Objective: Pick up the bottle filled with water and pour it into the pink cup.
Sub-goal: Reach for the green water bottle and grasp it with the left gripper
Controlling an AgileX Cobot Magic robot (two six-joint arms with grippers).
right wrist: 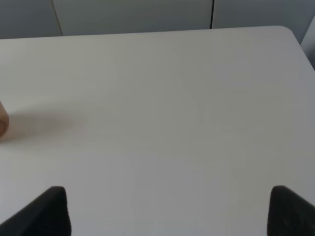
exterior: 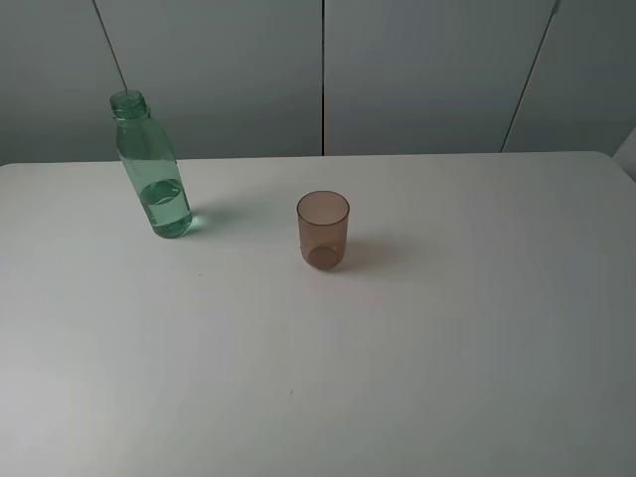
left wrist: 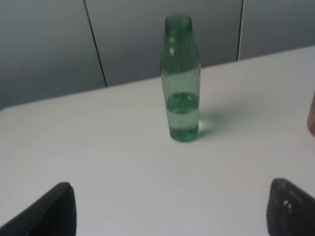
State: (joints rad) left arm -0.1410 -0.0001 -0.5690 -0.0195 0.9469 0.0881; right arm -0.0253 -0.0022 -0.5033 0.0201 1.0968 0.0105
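From the high camera: the bottle (exterior: 154,169) stands upright and capless on the far left of the white table (exterior: 447,328), close to the back edge, with water filling roughly its lower third. The pink cup (exterior: 323,231) stands upright near the middle of the table, to the right of the bottle and a little nearer the camera, well apart from it. Each casts a soft shadow to its right. Grey wall panels (exterior: 417,70) with dark seams run behind the table.

From my left wrist: my left gripper (left wrist: 171,196) is spread wide with nothing between its two dark fingertips (left wrist: 51,211), which show only at the frame's lower corners. The green bottle (left wrist: 181,88) stands straight ahead of the gap, well beyond the tips and untouched, its water line visible through the plastic. A brownish sliver at the frame's edge looks like the cup (left wrist: 311,115), though too little of it shows to be sure.

From my right wrist: my right gripper (right wrist: 167,196) is likewise wide apart and holds nothing, with bare tabletop ahead. A small brownish patch and its shadow at the frame's edge may be the cup (right wrist: 2,120); I cannot tell for certain.
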